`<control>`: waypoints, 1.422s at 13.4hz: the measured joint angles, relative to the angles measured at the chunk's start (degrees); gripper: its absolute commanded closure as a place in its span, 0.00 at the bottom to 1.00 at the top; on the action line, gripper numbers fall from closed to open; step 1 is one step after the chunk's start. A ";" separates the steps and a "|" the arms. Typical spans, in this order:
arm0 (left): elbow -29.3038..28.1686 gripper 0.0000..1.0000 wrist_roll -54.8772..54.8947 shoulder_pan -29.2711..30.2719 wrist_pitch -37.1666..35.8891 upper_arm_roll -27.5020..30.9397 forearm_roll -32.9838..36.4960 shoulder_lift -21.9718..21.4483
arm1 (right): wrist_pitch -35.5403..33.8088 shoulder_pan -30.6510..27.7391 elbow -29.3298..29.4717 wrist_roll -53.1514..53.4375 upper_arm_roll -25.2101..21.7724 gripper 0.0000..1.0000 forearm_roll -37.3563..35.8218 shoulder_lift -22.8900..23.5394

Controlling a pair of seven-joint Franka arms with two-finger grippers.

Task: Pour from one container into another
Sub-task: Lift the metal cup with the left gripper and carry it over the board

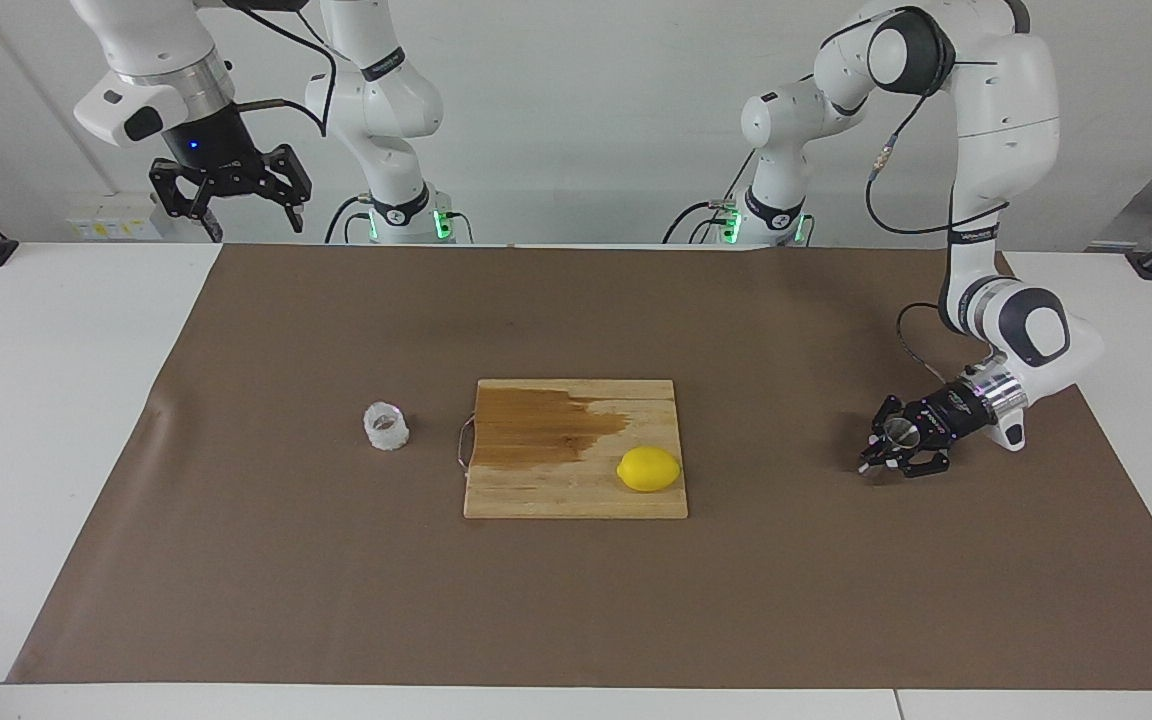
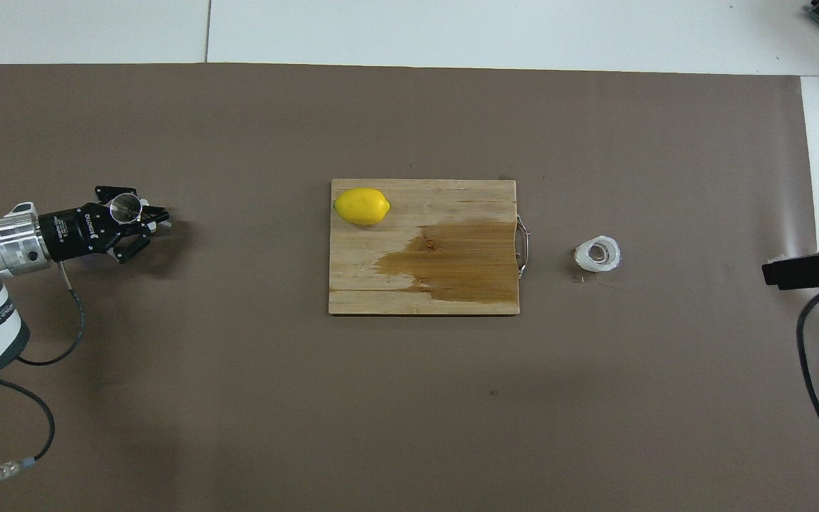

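Observation:
The steel jigger [image 1: 899,432] [image 2: 126,206] is at the left arm's end of the brown mat, its round mouth showing. My left gripper [image 1: 881,452] [image 2: 148,217] reaches in low and sideways and is shut on the jigger's waist. The clear faceted glass cup [image 1: 386,427] [image 2: 598,254] stands upright on the mat beside the cutting board's handle, toward the right arm's end. My right gripper [image 1: 231,190] waits high above the table's edge by its base, open and holding nothing.
A wooden cutting board [image 1: 576,490] [image 2: 424,299] with a dark wet stain lies mid-table. A yellow lemon [image 1: 648,469] [image 2: 361,206] rests on its corner toward the left arm. The brown mat [image 1: 576,600] covers most of the table.

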 measured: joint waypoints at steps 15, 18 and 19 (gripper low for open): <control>0.09 1.00 -3.22 -3.50 -0.09 -2.65 -7.97 -3.65 | -5.08 -0.03 0.10 0.00 -0.07 0.00 0.00 -0.74; -0.08 1.00 -4.02 -9.37 0.20 -2.82 -12.81 -5.73 | -5.08 -0.03 0.10 0.00 -0.07 0.00 0.00 -0.74; -0.14 1.00 -4.02 -11.30 0.87 -2.88 -14.25 -6.30 | -5.06 -0.03 0.15 0.00 -0.07 0.00 0.00 -0.73</control>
